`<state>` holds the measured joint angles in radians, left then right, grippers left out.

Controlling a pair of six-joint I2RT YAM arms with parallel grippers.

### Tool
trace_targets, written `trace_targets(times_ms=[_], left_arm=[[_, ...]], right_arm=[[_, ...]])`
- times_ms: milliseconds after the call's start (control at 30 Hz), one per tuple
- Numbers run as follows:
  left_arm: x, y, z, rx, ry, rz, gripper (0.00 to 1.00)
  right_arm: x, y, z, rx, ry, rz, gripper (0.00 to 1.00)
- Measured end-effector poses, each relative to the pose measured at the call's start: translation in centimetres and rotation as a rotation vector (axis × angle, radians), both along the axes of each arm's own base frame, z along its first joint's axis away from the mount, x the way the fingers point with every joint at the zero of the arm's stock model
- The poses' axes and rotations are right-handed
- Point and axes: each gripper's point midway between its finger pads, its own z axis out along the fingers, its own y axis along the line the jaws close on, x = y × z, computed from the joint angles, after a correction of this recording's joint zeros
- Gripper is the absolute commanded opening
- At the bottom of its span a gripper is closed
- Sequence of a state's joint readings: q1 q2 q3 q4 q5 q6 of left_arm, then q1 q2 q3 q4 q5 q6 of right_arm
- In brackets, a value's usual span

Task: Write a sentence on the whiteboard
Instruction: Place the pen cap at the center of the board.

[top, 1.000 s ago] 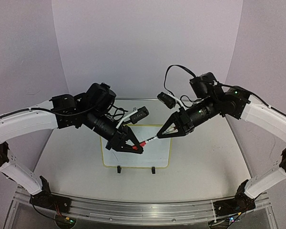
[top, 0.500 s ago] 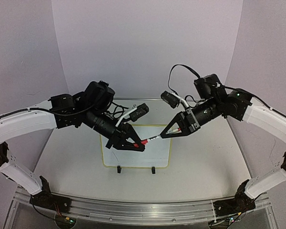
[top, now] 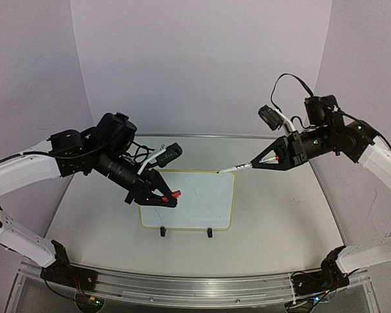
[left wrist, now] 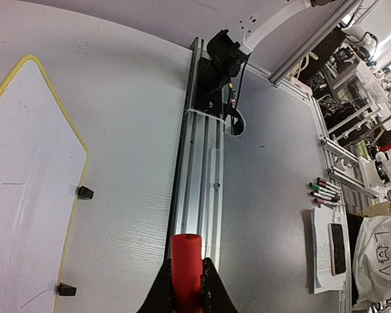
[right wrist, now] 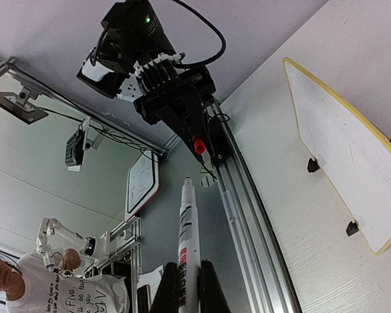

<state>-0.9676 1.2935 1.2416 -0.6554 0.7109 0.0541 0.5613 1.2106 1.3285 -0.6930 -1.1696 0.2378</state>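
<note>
White-shelled arms [top: 26, 171] carry black joints, looping black cables [top: 290, 74], and black triangular tools [top: 174, 198].

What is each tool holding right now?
Left tool: shut on the red marker cap.
Right tool: shut on the uncapped marker.

pale grey matte table [top: 280, 222], silver aluminium rail [top: 195, 287] running along its near edge with black arm base mounts [top: 58, 270] sitting on the rail near either end. lying on the tabletop roughly mid-table, well apart from the rail: small white rectangular whiteboard [top: 195, 199] with rounded corners and a thin yellow frame, one long edge facing the rail. its two small black clip feet [top: 162, 231] are on that near long edge, touching the tabletop, and the left wrist view shows a couple of faint thin strokes [left wrist: 13, 184] on the board face.
</note>
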Motion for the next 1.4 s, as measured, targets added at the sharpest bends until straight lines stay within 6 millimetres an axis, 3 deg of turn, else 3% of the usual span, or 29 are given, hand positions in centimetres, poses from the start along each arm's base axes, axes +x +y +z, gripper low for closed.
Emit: trace_targets(times_ms=[100, 200, 367, 600, 900, 1067, 1200, 1400], left_arm=[[0.6, 0.5, -2.0, 0.050, -0.010, 0.056, 0.00], [0.9, 0.8, -6.1, 0.136, 0.004, 0.133, 0.00], [-0.3, 1.0, -11.8, 0.233, 0.006, 0.200, 0.00], [-1.0, 0.3, -15.4, 0.256, -0.082, 0.259, 0.00], [-0.6, -0.9, -20.8, 0.369, -0.131, 0.250, 0.01], [-0.5, -1.2, -23.0, 0.408, -0.131, 0.238, 0.12], [-0.4, -1.6, -23.6, 0.407, -0.131, 0.239, 0.20], [-0.4, -1.8, -24.6, 0.421, -0.120, 0.239, 0.51]], right_arm=[[0.3, -0.5, -0.5, -0.040, -0.015, -0.053, 0.00], [2.0, -1.3, -1.2, -0.110, -0.049, -0.176, 0.00], [4.9, -3.3, -1.5, -0.198, -0.115, -0.414, 0.00], [6.6, -5.6, -0.9, -0.187, -0.202, -0.610, 0.00], [7.9, -5.8, -2.8, -0.197, -0.191, -0.671, 0.00], [8.2, -5.7, -2.9, -0.185, -0.196, -0.680, 0.00], [8.3, -5.9, -3.3, -0.190, -0.198, -0.694, 0.00], [8.4, -6.0, -3.4, -0.192, -0.196, -0.702, 0.00]])
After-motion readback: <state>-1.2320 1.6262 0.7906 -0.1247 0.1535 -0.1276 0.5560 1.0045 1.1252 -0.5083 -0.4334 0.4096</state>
